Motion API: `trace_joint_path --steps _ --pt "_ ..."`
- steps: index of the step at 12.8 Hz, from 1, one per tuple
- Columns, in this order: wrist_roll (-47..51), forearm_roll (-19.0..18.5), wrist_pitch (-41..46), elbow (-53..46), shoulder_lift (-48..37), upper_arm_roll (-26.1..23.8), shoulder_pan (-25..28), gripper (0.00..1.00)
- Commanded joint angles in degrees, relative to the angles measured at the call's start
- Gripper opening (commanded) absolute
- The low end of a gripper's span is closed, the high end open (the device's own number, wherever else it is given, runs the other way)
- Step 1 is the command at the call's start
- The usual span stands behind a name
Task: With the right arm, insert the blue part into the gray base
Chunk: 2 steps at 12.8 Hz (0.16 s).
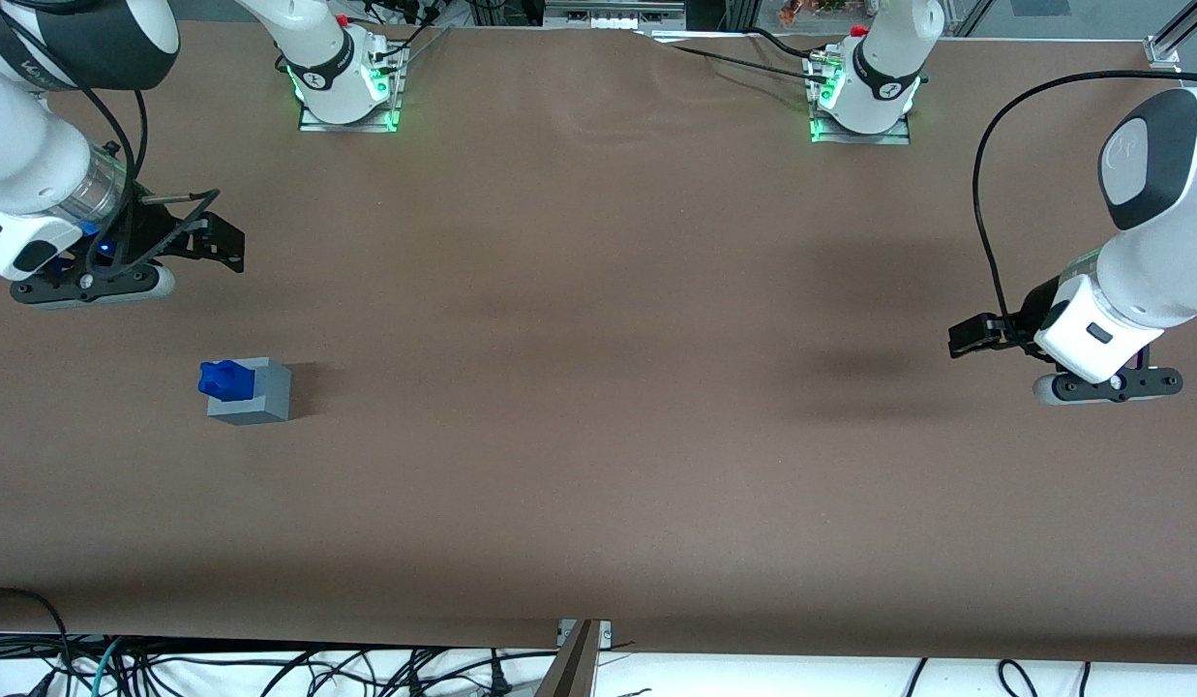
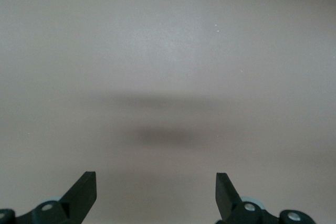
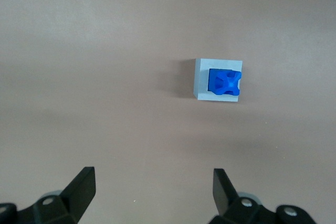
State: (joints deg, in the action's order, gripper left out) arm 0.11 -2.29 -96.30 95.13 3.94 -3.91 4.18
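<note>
Blue part (image 1: 224, 379) atop gray base (image 1: 254, 398); gripper (image 3: 152, 195) wide apart, empty, aloft.

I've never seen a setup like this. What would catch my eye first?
The blue part stands out: it sits on top of the gray base, on the brown table toward the working arm's end. Farther from the front camera, the right arm's gripper hangs open above the table, apart from both and holding nothing.

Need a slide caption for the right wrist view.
Open end effector hovers above the table, apart from the blue part sitting in the gray base.
</note>
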Motion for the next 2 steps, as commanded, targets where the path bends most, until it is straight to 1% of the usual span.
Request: trace_joint_path --steps 1,2 --pt "0.24 -0.61 0.68 -1.88 0.28 -0.4 -0.67 0.99" --pt "0.24 -0.69 0.76 -2.06 0.28 -0.4 -0.67 0.99"
